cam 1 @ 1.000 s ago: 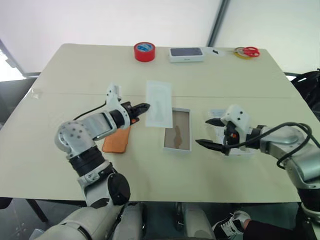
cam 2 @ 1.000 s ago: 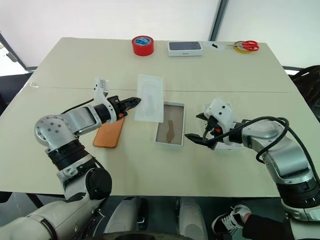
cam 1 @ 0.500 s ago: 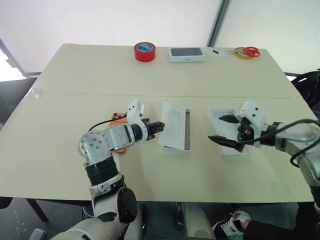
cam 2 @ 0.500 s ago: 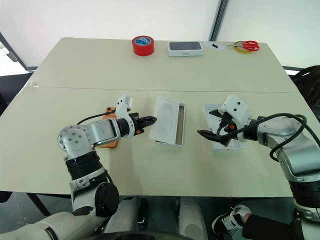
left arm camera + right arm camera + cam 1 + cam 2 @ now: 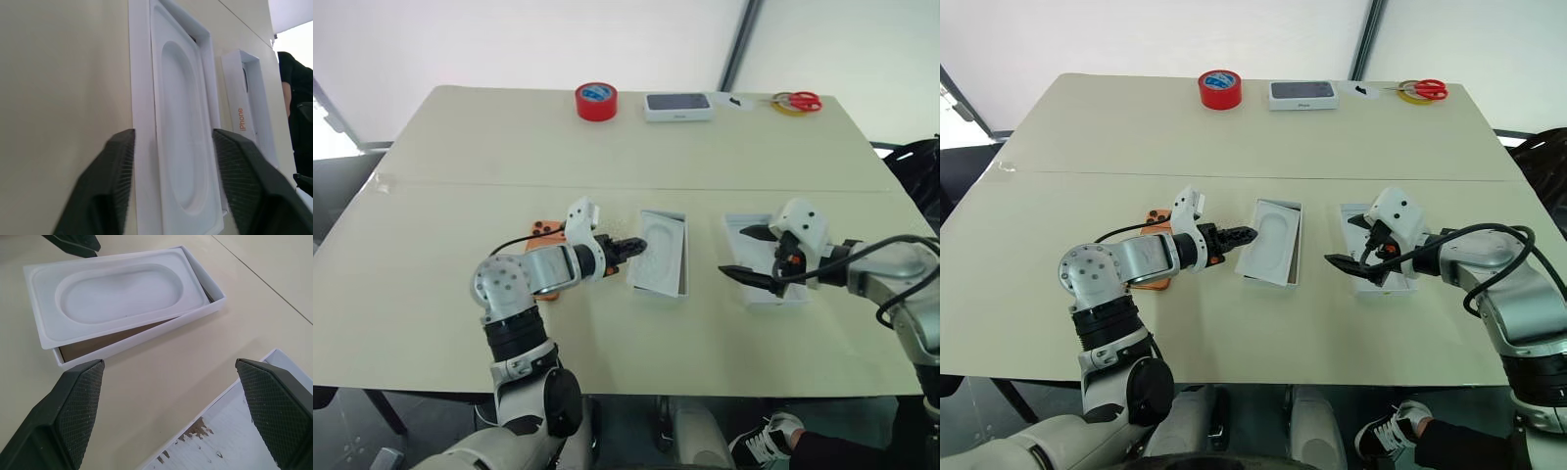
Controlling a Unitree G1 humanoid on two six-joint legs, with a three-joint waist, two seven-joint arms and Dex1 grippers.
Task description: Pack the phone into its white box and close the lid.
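The phone (image 5: pixel 544 235) lies on the table behind the left gripper (image 5: pixel 633 248), whose parted jaws hold nothing beside the insert (image 5: pixel 658 252) resting askew on the white box (image 5: pixel 166 328); the right gripper (image 5: pixel 741 255) hovers wide open, empty, over the lid (image 5: pixel 766 294). Next, probably fetching the phone.

Soft, even daylight on my table (image 5: pixel 450 147); faint shadows, no glare, and my near fingers (image 5: pixel 274 406) blur slightly.

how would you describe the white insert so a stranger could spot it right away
Start at the middle of the beige table, just ahead of the left pincer. There the white box sits, and the insert lies askew across its top, leaving one edge of the tan inside showing. It alone has a long oval recess; the lid to the right has none.
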